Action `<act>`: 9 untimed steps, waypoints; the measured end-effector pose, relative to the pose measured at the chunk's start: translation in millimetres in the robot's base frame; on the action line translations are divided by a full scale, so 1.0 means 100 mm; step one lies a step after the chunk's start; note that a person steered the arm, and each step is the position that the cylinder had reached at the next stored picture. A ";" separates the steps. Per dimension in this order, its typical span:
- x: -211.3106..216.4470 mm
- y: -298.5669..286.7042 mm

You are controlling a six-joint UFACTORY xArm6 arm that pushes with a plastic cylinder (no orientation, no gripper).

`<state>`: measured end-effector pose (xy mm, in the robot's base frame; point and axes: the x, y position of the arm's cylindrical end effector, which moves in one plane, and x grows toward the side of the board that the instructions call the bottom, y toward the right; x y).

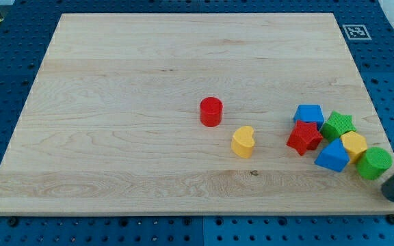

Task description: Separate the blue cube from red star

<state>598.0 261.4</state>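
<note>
Nearest to you, at the bottom right corner of the table, you see my tip (pixel 393 197), a dark blurred rod end. It touches no block; it stands just below and right of the green cylinder (pixel 374 162). The tool is only a plain rod, so it has nothing that spreads or closes, and it holds nothing.

A little farther in, near the right edge, the blocks lie in one tight cluster. The blue triangular block (pixel 332 156) is at its lower side, the yellow block (pixel 353 144) sits between this one and the green cylinder, and the green star (pixel 338 125) is above them. The red star (pixel 304 137) forms the left side of the cluster, and the blue cube (pixel 309 114) lies directly behind it, toward the far edge. These two seem to touch, so I judge that the separation is not yet done.

Toward the middle of the table (pixel 115 102) you find the yellow heart (pixel 243 141), and behind it the red cylinder (pixel 211 111), both well apart from the cluster.

The step in hand is, I think, the approach. For the next move you should bring my tip around the cluster to the seam between cube and star, then push the cube toward the far edge, where the board is free. Take care not to drag the green star together with it.
</note>
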 end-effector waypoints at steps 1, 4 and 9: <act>-0.24 -0.23; -0.55 -0.47; -1.51 -1.46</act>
